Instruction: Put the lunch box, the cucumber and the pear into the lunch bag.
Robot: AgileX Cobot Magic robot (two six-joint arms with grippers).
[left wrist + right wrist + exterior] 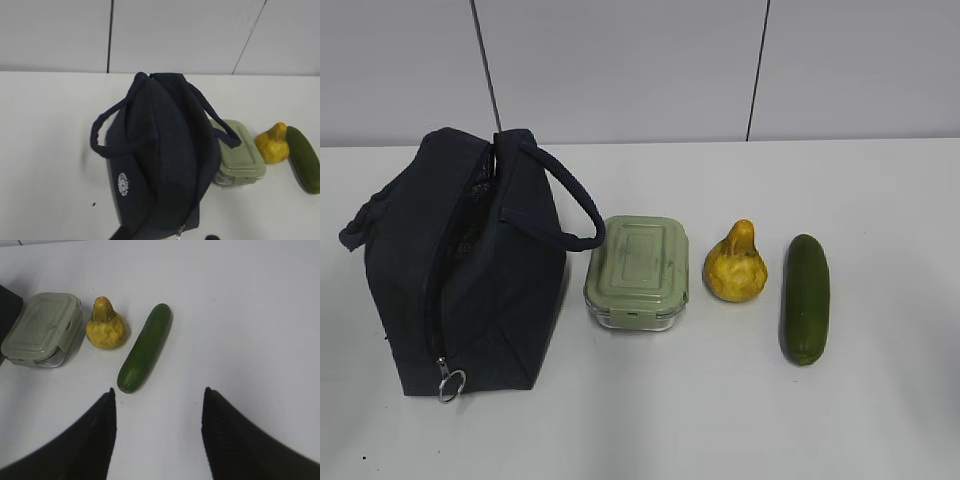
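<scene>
On a white desk (720, 420), the lunch bag (470, 270), lunch box (638, 272), pear (735, 265) and cucumber (805, 298) sit in a row, the right claw (157, 395) spread empty above, the left claw partly open.

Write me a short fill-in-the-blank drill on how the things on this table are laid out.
1. In the exterior view, the thing lying between the lunch box and the cucumber is the ____.
2. The lid of the lunch box is pale ____.
3. The metal ring pull hangs at the near bottom end of the zip of the lunch ____.
4. The right gripper hangs over the table with its jaws ____.

Missing words: pear; green; bag; open
</scene>
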